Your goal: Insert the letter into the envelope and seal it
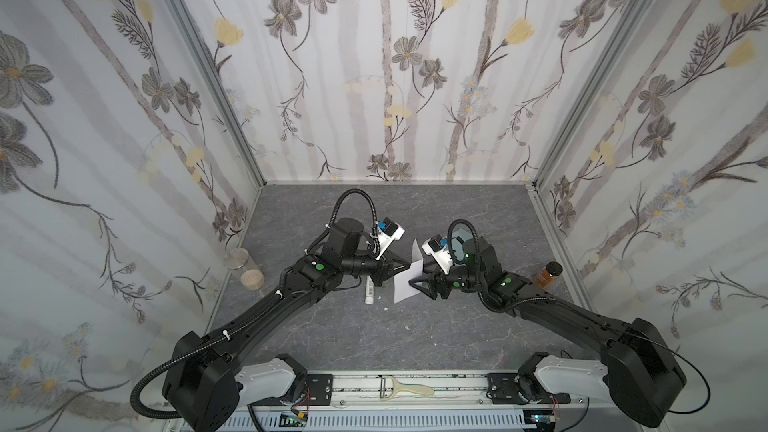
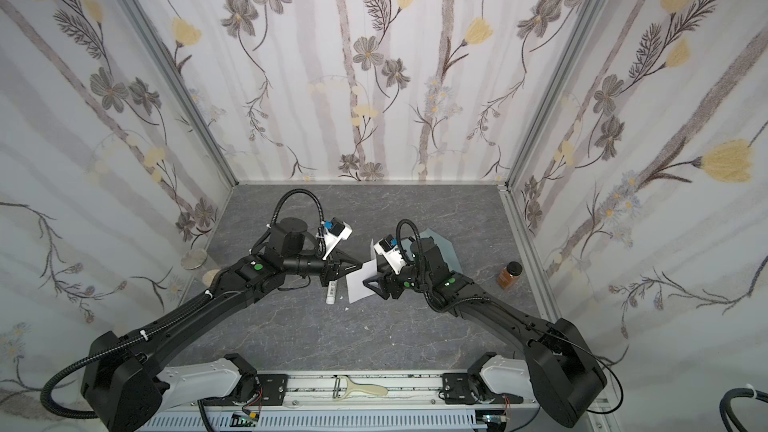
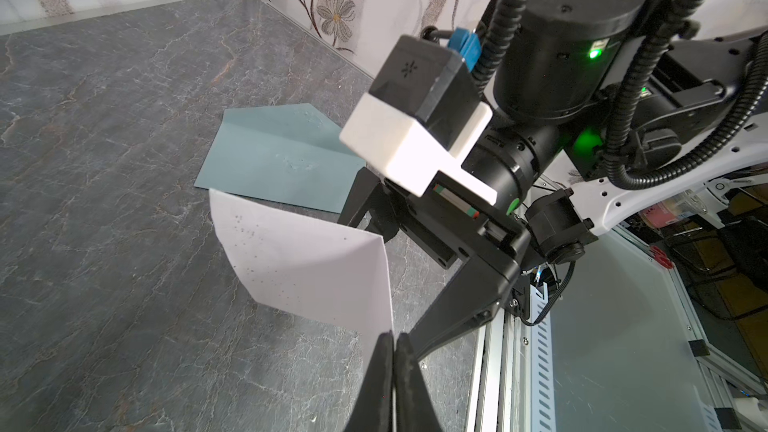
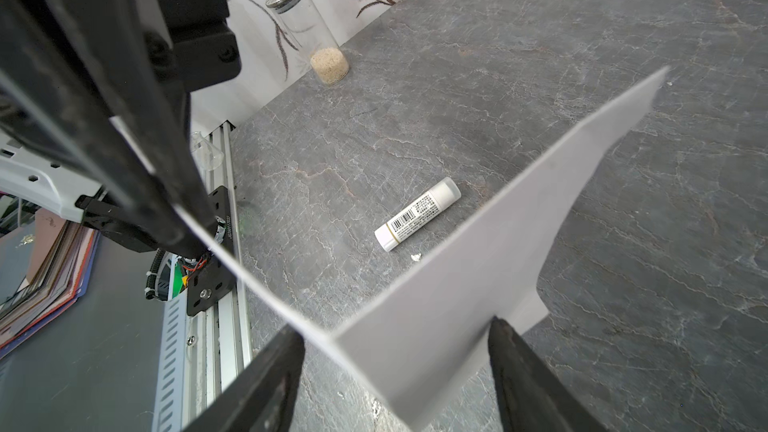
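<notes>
The letter [image 1: 405, 280] [image 2: 360, 283] is a thin pale sheet held up off the table between the two arms, bent into a fold. My left gripper [image 1: 408, 269] [image 3: 394, 336] is shut on one edge of it. My right gripper [image 1: 416, 277] [image 4: 397, 328] is open. Its two fingers stand either side of the sheet's [image 4: 478, 284] lower corner without pinching it. The envelope [image 3: 282, 160] [image 2: 438, 243] is dusty blue-grey. It lies flat on the table beyond the right wrist with its pointed flap open, and the right arm partly hides it in both top views.
A white glue stick [image 1: 369, 292] [image 4: 417, 214] lies on the table under the left gripper. A glass jar [image 1: 245, 270] with pale grains stands by the left wall. An amber bottle [image 1: 547, 274] stands by the right wall. A peeler [image 1: 405, 388] rests on the front rail.
</notes>
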`<act>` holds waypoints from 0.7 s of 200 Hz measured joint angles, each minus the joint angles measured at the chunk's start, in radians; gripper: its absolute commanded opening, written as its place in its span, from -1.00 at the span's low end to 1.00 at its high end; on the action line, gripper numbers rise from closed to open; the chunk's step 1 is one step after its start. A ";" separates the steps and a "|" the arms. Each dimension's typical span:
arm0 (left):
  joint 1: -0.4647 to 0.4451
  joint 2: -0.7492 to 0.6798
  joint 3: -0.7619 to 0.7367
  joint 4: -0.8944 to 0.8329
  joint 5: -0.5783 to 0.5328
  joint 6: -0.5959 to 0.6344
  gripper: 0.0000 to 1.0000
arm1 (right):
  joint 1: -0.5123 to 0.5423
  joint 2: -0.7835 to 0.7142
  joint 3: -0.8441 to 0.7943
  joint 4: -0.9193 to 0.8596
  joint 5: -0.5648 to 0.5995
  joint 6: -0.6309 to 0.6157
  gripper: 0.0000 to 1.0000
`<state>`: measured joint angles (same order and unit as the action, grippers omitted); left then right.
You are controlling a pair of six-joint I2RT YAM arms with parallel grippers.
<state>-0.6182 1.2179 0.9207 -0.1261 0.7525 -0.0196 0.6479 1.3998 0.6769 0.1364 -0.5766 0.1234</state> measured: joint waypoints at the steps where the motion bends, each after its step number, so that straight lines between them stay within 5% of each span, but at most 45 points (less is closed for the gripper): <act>1: 0.000 0.000 0.000 0.000 0.001 0.000 -1.00 | 0.000 0.000 0.000 0.002 0.000 0.000 0.24; 59: 0.000 0.017 0.003 0.000 0.015 -0.008 -1.00 | 0.002 0.006 -0.003 0.067 0.003 0.033 -0.36; 97: 0.000 0.017 0.004 0.000 0.018 -0.011 -1.00 | 0.002 0.008 -0.003 0.094 0.003 0.051 -1.00; 140: 0.002 0.016 0.016 -0.002 -0.013 -0.012 -1.00 | 0.003 0.008 -0.014 0.099 -0.003 0.068 -1.00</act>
<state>-0.6167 1.2339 0.9367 -0.1276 0.7395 -0.0315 0.6506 1.4078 0.6628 0.2356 -0.5800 0.1913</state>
